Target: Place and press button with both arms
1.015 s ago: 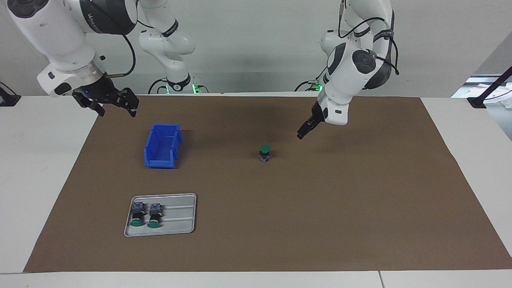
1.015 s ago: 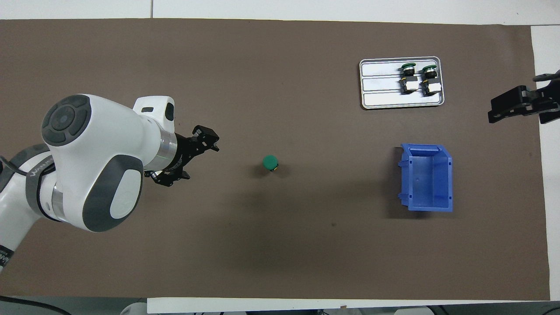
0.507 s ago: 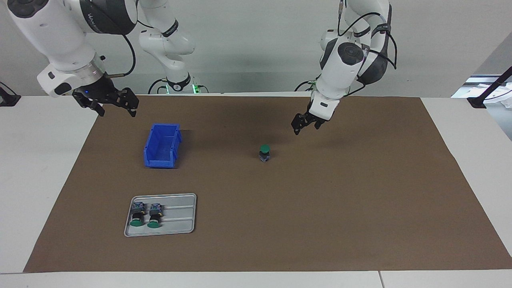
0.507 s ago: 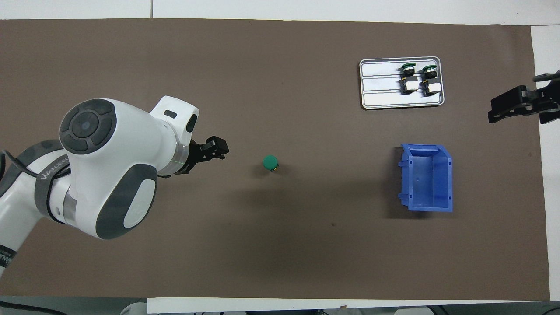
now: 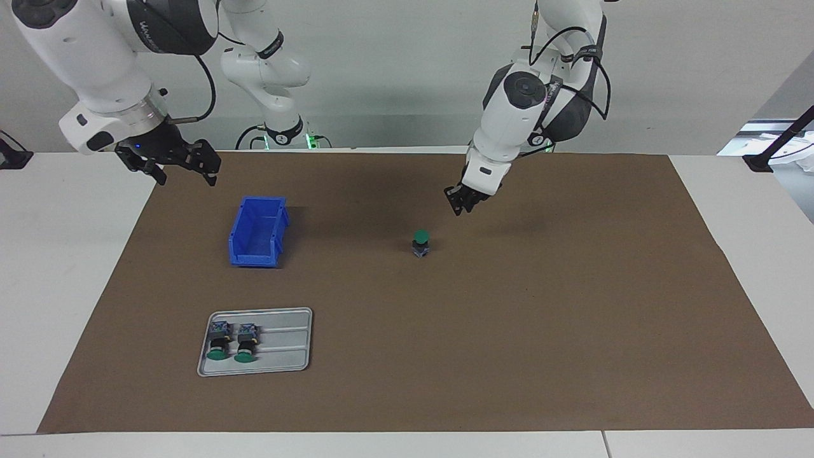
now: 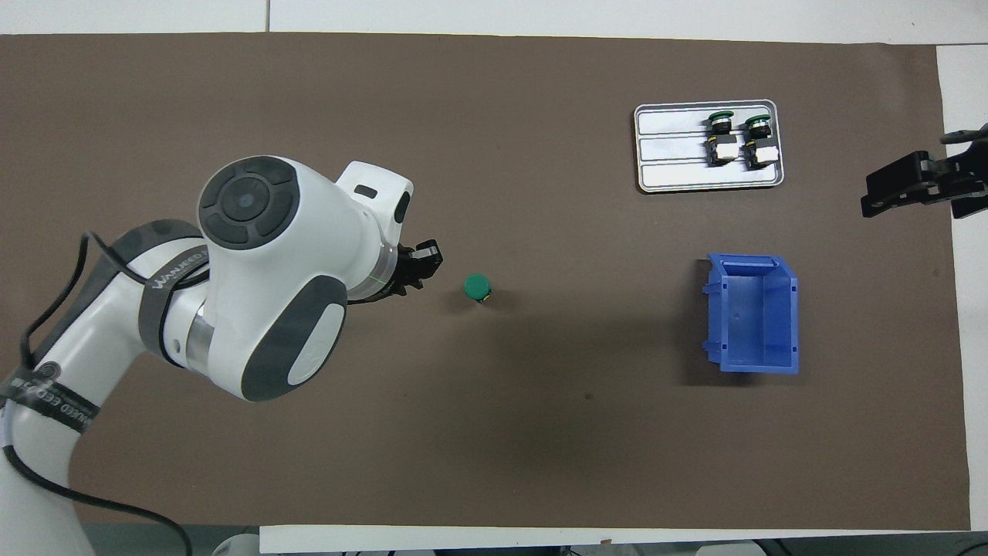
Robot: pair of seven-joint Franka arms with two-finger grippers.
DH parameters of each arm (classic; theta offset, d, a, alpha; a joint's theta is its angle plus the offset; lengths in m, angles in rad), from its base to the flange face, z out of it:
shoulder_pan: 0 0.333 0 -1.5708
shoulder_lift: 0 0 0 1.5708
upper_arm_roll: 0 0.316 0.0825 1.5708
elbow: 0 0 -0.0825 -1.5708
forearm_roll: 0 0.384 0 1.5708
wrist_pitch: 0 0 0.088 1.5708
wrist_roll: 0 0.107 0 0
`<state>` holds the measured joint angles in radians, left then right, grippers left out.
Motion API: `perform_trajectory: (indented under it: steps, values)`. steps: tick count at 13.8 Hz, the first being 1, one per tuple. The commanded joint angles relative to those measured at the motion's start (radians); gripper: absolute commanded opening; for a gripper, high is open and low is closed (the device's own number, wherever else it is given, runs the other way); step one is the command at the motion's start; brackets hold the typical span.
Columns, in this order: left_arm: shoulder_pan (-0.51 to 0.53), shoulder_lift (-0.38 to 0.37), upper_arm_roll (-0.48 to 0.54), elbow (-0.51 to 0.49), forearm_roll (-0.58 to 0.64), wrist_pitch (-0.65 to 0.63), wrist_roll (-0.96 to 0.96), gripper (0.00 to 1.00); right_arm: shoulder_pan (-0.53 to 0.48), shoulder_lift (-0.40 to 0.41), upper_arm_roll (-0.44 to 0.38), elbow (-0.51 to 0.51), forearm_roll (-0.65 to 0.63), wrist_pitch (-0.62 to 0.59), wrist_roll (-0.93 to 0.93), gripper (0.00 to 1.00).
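One button (image 5: 420,242) stands upright on the brown mat (image 5: 572,305) near the table's middle, green cap up; it also shows in the overhead view (image 6: 478,287). My left gripper (image 5: 459,202) hangs over the mat just beside the button, toward the left arm's end, and does not touch it; it also shows in the overhead view (image 6: 421,266). My right gripper (image 5: 183,166) is open and empty, raised over the mat's edge at the right arm's end, and waits there; it also shows in the overhead view (image 6: 918,185).
A grey ridged tray (image 5: 286,346) holds two more buttons (image 5: 219,343) lying on their sides, farther from the robots. An empty blue bin (image 5: 257,232) stands beside the tray. White table (image 5: 57,286) surrounds the mat.
My left arm has swung toward the button, bringing its gripper from well aside to just beside it. The right arm, button, bin and tray have not moved.
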<state>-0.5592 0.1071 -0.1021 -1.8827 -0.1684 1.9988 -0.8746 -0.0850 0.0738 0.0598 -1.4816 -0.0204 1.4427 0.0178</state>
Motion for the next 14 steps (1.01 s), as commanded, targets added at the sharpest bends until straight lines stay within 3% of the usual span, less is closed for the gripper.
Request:
perform_trajectory:
  steps: [1, 2, 6, 14]
  values:
    - [-0.027, 0.091, 0.008, 0.105, 0.037, -0.040, -0.060, 0.13, -0.012, -0.026, 0.006, -0.031, 0.008, 0.007, -0.021, 0.98]
    - [-0.047, 0.120, 0.008, 0.132, 0.038, -0.040, -0.072, 0.08, -0.012, -0.026, 0.006, -0.031, 0.008, 0.007, -0.022, 0.98]
    - [-0.093, 0.203, 0.008, 0.183, 0.110, -0.011, -0.173, 0.03, -0.010, -0.026, 0.006, -0.031, 0.008, 0.007, -0.022, 0.98]
    - [-0.131, 0.233, 0.007, 0.152, 0.110, 0.072, -0.230, 0.00, -0.012, -0.026, 0.006, -0.031, 0.008, 0.007, -0.021, 0.98]
